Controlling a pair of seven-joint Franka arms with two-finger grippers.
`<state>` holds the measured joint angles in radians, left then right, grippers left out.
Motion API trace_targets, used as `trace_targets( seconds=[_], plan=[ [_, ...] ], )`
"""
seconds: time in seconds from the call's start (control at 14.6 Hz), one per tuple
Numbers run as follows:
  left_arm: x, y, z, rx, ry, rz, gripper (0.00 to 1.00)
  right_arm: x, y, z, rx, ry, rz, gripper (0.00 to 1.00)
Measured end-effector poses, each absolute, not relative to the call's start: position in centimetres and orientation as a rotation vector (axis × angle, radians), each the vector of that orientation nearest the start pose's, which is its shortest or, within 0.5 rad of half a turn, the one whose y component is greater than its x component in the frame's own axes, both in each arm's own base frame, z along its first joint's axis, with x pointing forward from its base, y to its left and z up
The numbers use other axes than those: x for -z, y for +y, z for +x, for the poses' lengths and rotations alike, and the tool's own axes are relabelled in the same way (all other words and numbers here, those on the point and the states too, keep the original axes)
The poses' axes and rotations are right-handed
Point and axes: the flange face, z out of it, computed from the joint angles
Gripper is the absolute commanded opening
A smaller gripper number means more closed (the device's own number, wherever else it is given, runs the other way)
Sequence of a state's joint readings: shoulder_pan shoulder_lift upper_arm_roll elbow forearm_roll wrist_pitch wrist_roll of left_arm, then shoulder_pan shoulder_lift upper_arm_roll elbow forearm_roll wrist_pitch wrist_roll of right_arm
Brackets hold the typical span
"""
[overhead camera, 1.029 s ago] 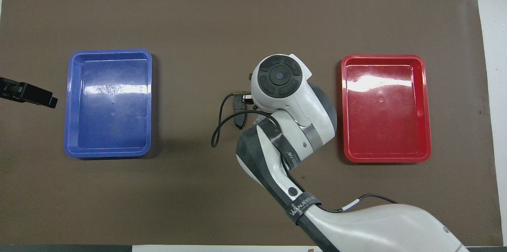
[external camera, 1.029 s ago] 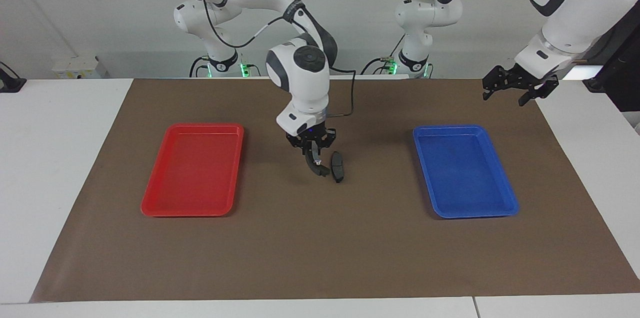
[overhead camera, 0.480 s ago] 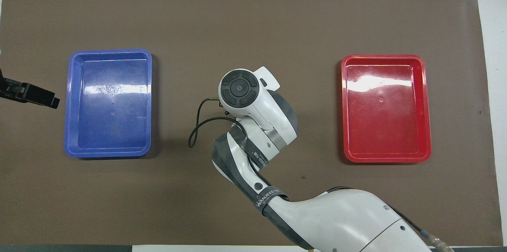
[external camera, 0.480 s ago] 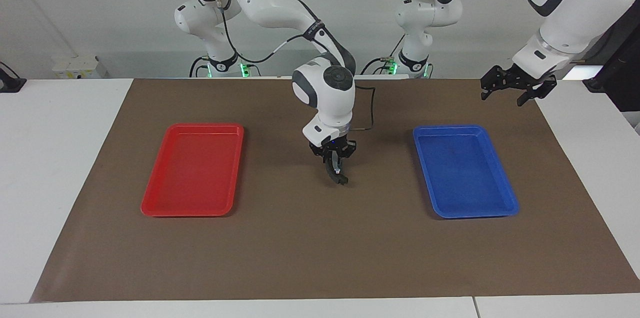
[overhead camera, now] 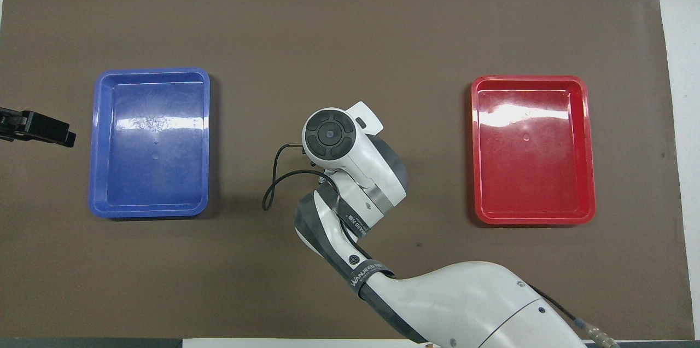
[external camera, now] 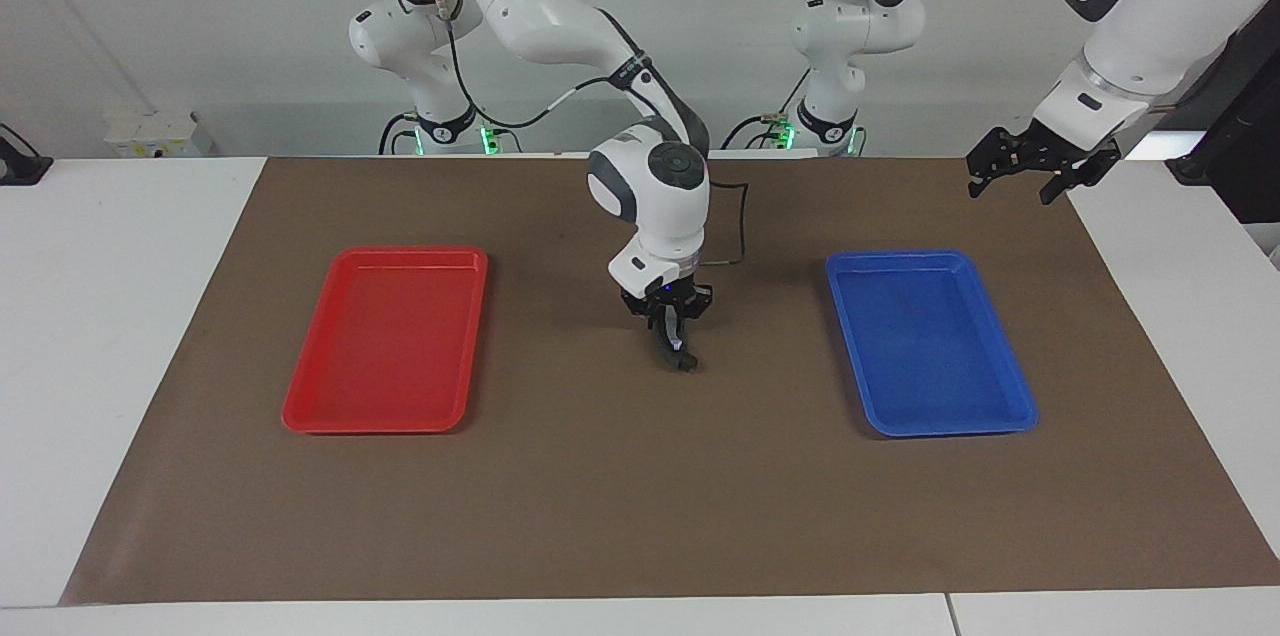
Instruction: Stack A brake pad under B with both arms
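Two trays sit on the brown mat (external camera: pixel 640 516). Going across the facing view, first comes the red tray (external camera: pixel 300 411), at about nine o'clock from the middle of the mat and toward the right arm's end of the table.

Next, at the centre, the right gripper (external camera: pixel 668 316) points straight down, clenched on the long pad (external camera: pixel 673 348), which hangs on edge with a pale mark showing near its top. The long pad's lower tip is down at the mat, right where the short pad (external camera: pixel 686 363) lies; I can make out only a dark sliver of that one, and cannot tell whether the two are touching. From overhead the right arm's wrist hides both pads. A dark band on the right arm (overhead camera: pixel 365 274) reads "WANJEED" in white letters, the rest cut off.

Then the blue tray (external camera: pixel 1010 416), at three o'clock, toward the left arm's end.

Last, the left gripper (external camera: pixel 1018 178) waits in the air over the mat's corner, at about one o'clock from the blue tray, fingers spread, nothing in them.
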<state>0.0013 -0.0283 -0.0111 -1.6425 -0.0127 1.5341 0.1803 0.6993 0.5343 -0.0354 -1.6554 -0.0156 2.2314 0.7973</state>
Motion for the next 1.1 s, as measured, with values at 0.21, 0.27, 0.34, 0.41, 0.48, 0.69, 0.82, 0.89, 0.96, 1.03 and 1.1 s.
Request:
trace_targets(
  seconds=[0.21, 0.27, 0.34, 0.41, 0.48, 0.69, 0.82, 0.89, 0.96, 1.03, 1.1],
  plan=[
    [-60.8, -0.7, 53.7, -0.111, 0.295, -3.144, 1.0, -30.2, 42.3, 53.7, 0.084, 0.185, -3.129, 0.05],
    [-60.8, -0.7, 53.7, -0.11, 0.292, -3.144, 1.0, -30.2, 42.3, 53.7, 0.084, 0.184, -3.13, 0.25],
    [-60.9, -0.8, 53.7, -0.11, 0.287, -3.144, 1.0, -30.1, 42.3, 53.7, 0.085, 0.183, -3.13, 0.79],
    [-60.9, -0.8, 53.7, -0.11, 0.285, -3.144, 1.0, -30.1, 42.3, 53.7, 0.087, 0.183, -3.128, 1.0],
    [-60.9, -0.8, 53.7, -0.11, 0.284, -3.144, 1.0, -30.0, 42.3, 53.6, 0.088, 0.182, -3.128, 1.0],
    [-60.9, -0.8, 53.7, -0.11, 0.281, -3.144, 1.0, -30.6, 42.3, 53.5, 0.101, 0.169, -3.133, 1.0],
    [-60.9, -0.8, 53.7, -0.11, 0.279, -3.145, 1.0, -32.2, 41.9, 53.7, 0.129, 0.162, -3.138, 1.0],
    [-60.9, -0.8, 53.7, -0.11, 0.279, -3.145, 1.0, -33.7, 41.3, 54.0, 0.144, 0.173, -3.139, 1.0],
    [-60.9, -0.8, 53.7, -0.11, 0.277, -3.145, 1.0, -35.6, 40.2, 54.6, 0.164, 0.199, -3.135, 1.0],
    [-60.9, -0.7, 53.7, -0.11, 0.276, -3.145, 1.0, -37.9, 38.5, 55.4, 0.183, 0.239, -3.128, 1.0],
    [-60.9, -0.7, 53.7, -0.111, 0.273, -3.145, 1.0, -40.2, 36.2, 56.3, 0.199, 0.272, -3.127, 1.0]
  ],
)
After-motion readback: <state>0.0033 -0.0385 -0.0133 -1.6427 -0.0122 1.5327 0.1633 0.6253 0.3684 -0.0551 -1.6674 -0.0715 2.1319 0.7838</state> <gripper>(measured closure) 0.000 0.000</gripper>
